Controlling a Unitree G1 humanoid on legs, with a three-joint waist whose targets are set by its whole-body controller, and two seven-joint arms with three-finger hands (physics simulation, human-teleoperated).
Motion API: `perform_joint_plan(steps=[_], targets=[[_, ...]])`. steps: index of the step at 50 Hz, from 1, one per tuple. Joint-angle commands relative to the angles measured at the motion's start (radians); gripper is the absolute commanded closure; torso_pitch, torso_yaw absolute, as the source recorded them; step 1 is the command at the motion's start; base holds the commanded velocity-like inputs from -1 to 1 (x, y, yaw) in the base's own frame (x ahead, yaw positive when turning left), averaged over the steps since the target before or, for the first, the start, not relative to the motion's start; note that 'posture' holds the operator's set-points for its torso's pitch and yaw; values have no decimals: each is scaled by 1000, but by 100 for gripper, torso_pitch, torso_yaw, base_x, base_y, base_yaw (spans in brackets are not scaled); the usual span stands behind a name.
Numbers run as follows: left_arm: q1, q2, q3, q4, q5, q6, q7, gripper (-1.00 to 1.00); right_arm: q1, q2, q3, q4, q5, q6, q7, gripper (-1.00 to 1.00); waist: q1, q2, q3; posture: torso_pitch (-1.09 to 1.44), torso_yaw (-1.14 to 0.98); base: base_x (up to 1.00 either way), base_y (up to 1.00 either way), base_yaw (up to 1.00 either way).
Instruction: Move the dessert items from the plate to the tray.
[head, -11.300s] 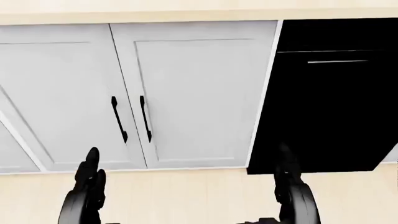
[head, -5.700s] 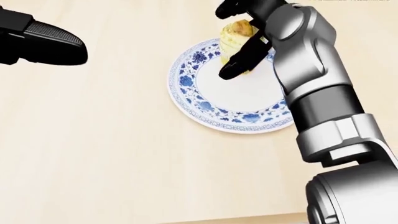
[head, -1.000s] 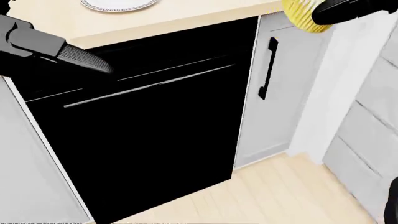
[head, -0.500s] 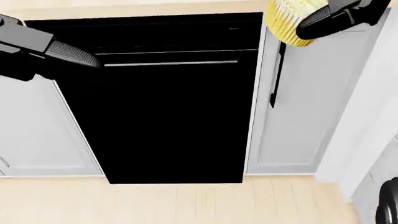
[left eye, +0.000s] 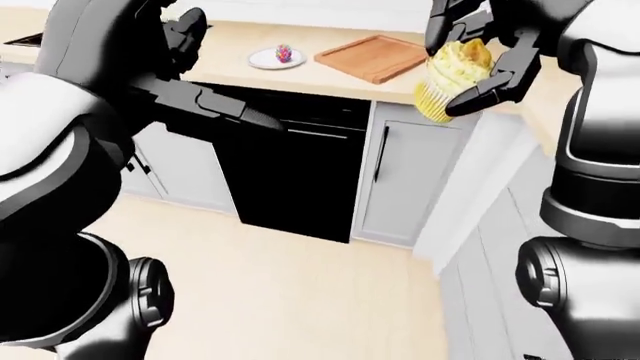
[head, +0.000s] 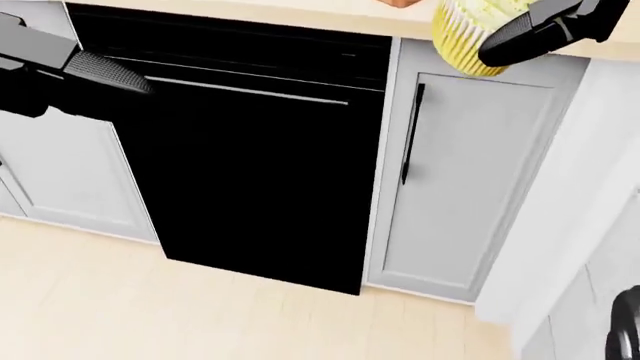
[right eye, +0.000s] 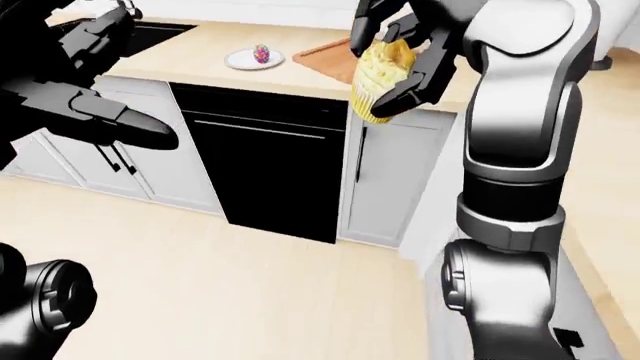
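In the left-eye view, the right hand (left eye: 478, 56) has its dark fingers clamped round a yellow cupcake in a pale pleated paper cup (left eye: 447, 79), held in the air. The flat brown wooden tray (left eye: 372, 57) lies on the beige counter, up and to the left of the cupcake, its long axis slanting toward the upper right. Left of the tray stands a small white plate (left eye: 268, 61) with a purple-pink dessert (left eye: 284, 52) on it. The right hand is clearly nearer the tray; I judge it must carry the cupcake up-left onto the board.

In the head view, only the cupcake's ribbed yellow cup (head: 462, 41) shows, at the top, right of the black dishwasher (head: 250, 157).

In the right-eye view, the left hand (right eye: 115, 30) hangs far left of the tray, holding nothing; I cannot tell if its fingers are apart.
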Motion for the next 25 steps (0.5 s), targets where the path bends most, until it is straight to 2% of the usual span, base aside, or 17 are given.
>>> perform_joint_plan(steps=[1,2,3,6,9,11,17,19,20,21,22,23,24,25], targets=[[-18,8,3,-12,29,-6,-19,-100,-28,-11,-26,-27,-7,-13,-14,100,10,-13,0,0,0,100,19,0],[-16,7,1,-12,39,-8,-26,-100,-26,-12,-26,-25,-7,-17,-14,100,23,15,-9,0,0,100,17,0],[-17,6,0,-14,48,-5,-33,-100,-25,-12,-25,-25,-9,-19,-14,100,32,27,-19,0,0,100,16,0],[-22,4,-4,-16,74,-1,-56,-100,-19,-11,-23,-28,-12,-28,-10,100,57,57,-6,0,0,100,21,0],[-24,7,-4,-16,92,0,-75,-100,-22,-10,-22,-31,-16,-26,-4,100,75,73,8,0,0,100,32,0],[-21,3,-6,-20,105,0,-85,-100,-26,-10,-22,-32,-18,-25,0,100,77,76,7,0,0,100,32,0],[-27,-3,-15,-21,134,0,-107,-100,-34,-11,-32,-25,-13,-27,-2,100,56,89,-36,0,0,100,27,0],[-33,-4,-19,-17,144,0,-114,-100,-31,-16,-35,-30,-8,-26,1,100,37,125,-48,0,0,100,0,0],[-36,-4,-21,-15,148,0,-117,-100,-31,-18,-35,-31,-6,-25,2,100,38,151,-47,0,0,100,0,0],[-38,-3,-23,-13,152,0,-120,-100,-29,-17,-35,-34,-1,-24,4,100,38,149,-30,0,0,100,0,0],[-41,-2,-25,-10,157,0,-124,-100,-25,-17,-35,-40,4,-27,7,100,44,145,17,0,0,56,0,0],[-44,0,-27,-7,162,0,-129,-100,-26,-15,-36,-45,10,-22,9,100,37,179,37,0,0,0,0,0],[-52,5,-28,3,170,0,-137,-100,-32,-15,-37,-44,15,-22,8,99,43,184,-2,0,0,0,0,0],[-55,7,-29,6,175,0,-143,-100,-33,-16,-37,-44,17,-22,8,99,35,178,6,0,0,0,0,0]])
